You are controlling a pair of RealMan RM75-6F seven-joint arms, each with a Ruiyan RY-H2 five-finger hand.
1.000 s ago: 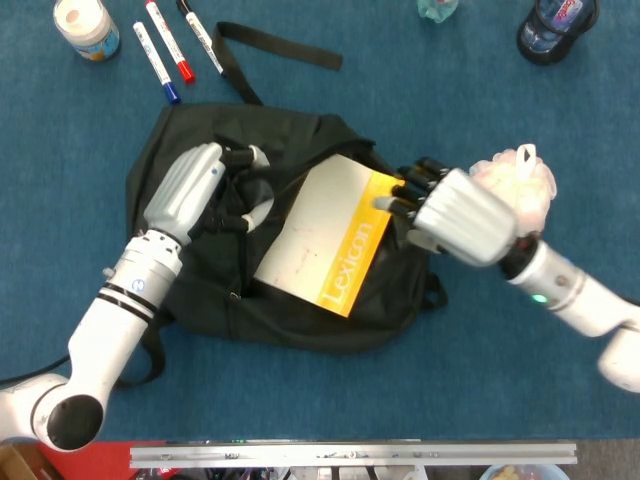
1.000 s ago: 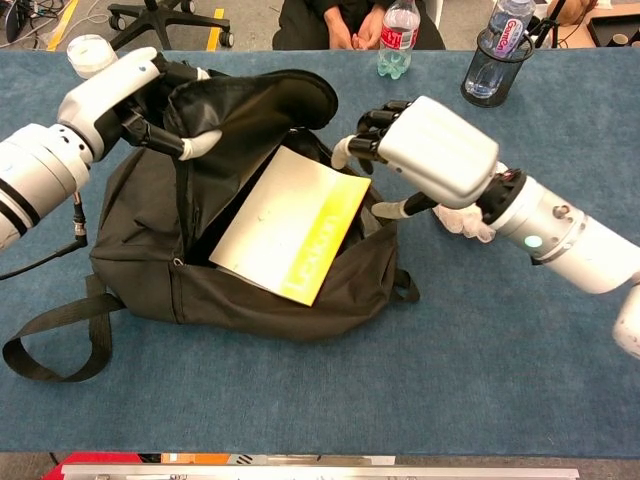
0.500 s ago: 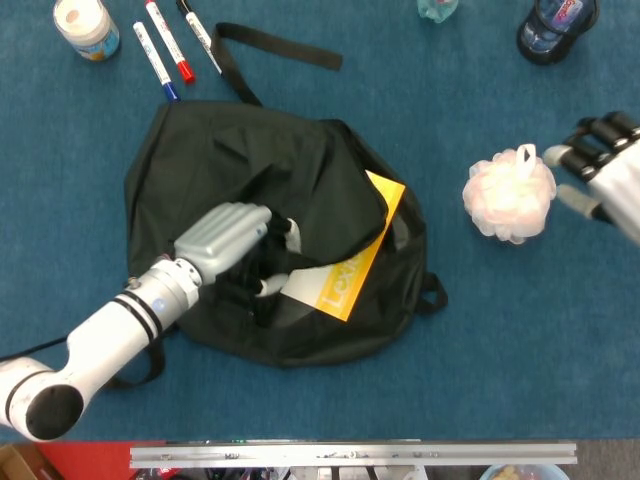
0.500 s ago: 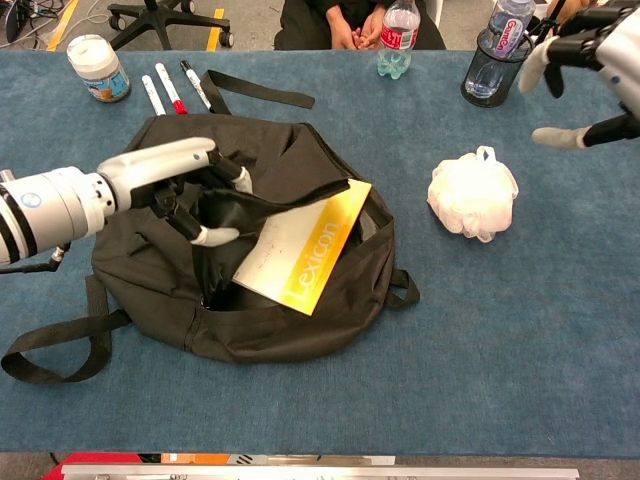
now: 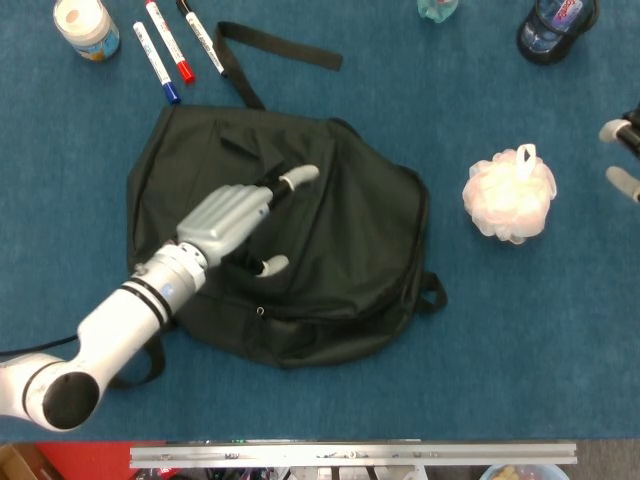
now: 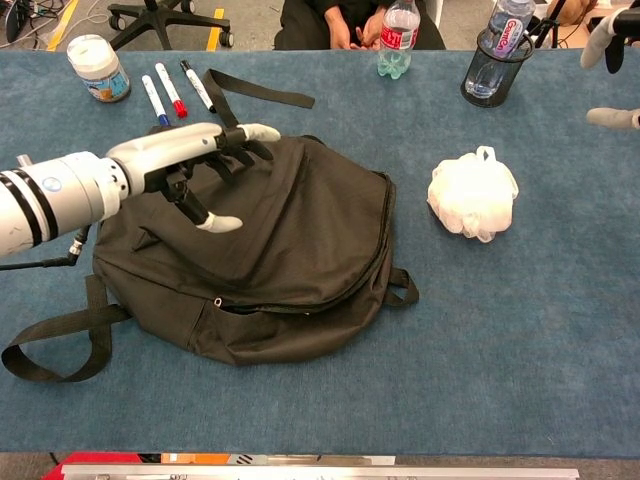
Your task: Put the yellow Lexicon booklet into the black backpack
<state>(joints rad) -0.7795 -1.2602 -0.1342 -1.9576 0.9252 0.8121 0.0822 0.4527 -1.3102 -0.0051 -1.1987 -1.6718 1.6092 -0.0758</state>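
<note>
The black backpack (image 5: 340, 250) (image 6: 310, 240) lies flat in the middle of the blue table, with its flap down over the opening. No part of the yellow Lexicon booklet shows in either view. My left hand (image 5: 235, 215) (image 6: 190, 160) is over the upper left of the bag with its fingers spread and nothing in it. Whether it touches the fabric I cannot tell. Only fingertips of my right hand (image 5: 618, 181) (image 6: 612, 117) show at the far right edge, held apart and empty, well clear of the bag.
A white mesh puff (image 5: 510, 195) (image 6: 472, 195) lies right of the bag. Three markers (image 5: 170, 50) (image 6: 170, 88) and a white jar (image 5: 85, 25) (image 6: 97, 65) stand at the back left. Bottles (image 6: 400, 35) (image 6: 495, 60) stand at the back. A strap loop (image 6: 55, 345) trails front left.
The flap has come down over the opening and the yellow booklet is out of sight. My left hand let go of the flap and spread out. The right hand drew further right.
</note>
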